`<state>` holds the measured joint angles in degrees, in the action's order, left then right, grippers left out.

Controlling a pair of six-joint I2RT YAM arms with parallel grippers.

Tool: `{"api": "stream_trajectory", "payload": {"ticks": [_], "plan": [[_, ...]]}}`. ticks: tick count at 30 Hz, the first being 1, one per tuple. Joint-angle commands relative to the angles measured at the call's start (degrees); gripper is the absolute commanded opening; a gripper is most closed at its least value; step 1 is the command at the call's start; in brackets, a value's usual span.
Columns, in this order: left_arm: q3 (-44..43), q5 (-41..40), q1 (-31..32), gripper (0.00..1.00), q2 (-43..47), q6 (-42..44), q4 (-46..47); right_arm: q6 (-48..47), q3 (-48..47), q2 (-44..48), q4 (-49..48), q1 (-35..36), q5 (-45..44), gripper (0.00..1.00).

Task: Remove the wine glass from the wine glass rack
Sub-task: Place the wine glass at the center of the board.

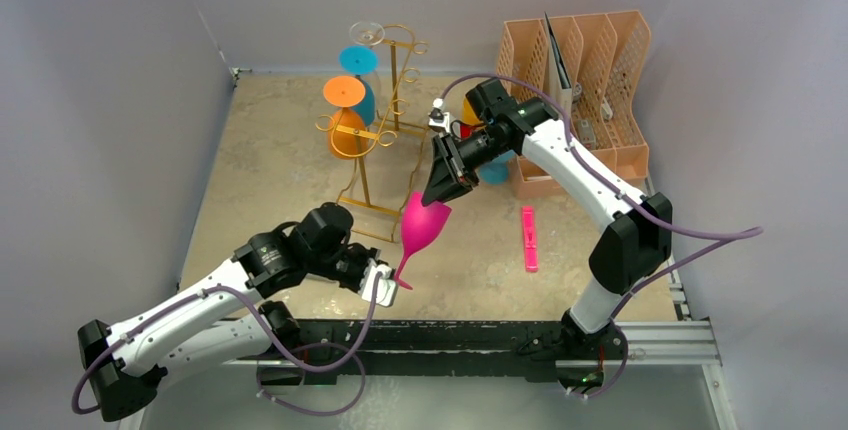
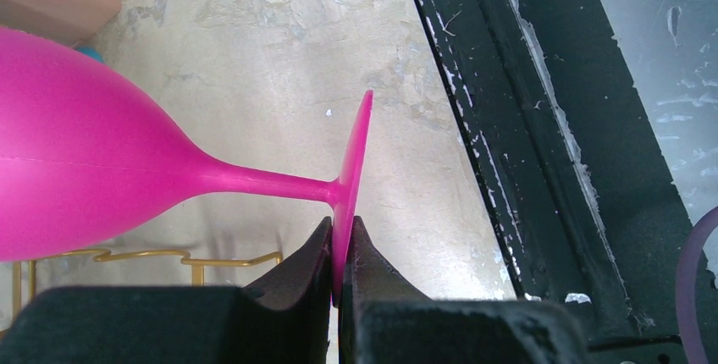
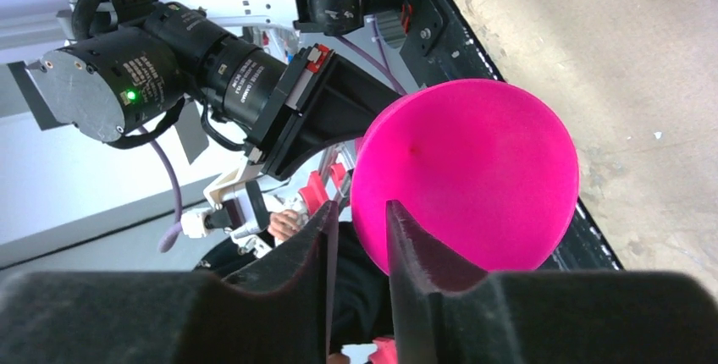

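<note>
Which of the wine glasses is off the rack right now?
The pink one: its foot is pinched in the left gripper's jaws, away from the rack, while the orange, blue and clear glasses hang on it.

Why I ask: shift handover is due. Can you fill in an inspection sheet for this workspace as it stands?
Surface: mottled beige tabletop, scuffed.
Job's things: opaque pink wine glass is off the tall gold wire rack, held tilted in front of its base.
Clutter: orange glass, teal glass and clear glass hang on the rack; peach perforated plastic file organiser at back right; flat pink bar lying on the table.
Grippers: left claw shut on the pink glass's foot edge; right claw straddles the bowl rim, grip unclear.
Cables: purple cables loop off both arms.
Surroundings: plain grey walls; black rail along the near edge.
</note>
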<state>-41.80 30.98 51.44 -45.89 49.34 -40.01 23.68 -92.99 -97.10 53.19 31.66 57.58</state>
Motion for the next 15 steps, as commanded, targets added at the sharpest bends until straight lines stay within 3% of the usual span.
{"api": "stream_trajectory", "payload": {"ticks": [1,8,12,15], "plan": [[-2.63,-0.17,0.02,0.0,0.08,2.21,1.11,-0.65,0.27,2.18,-0.48,0.46,4.29,0.26],[-2.41,-0.04,-0.02,0.0,0.36,1.58,2.7,-1.76,1.66,2.62,-0.05,0.88,6.73,0.28],[-2.16,-0.07,-0.02,0.0,0.53,0.71,3.56,-2.24,1.89,2.93,-0.07,1.03,8.16,0.19],[-1.94,-0.53,0.0,0.0,0.66,0.05,3.92,-3.29,2.3,3.42,0.42,1.12,8.46,0.04]]}}
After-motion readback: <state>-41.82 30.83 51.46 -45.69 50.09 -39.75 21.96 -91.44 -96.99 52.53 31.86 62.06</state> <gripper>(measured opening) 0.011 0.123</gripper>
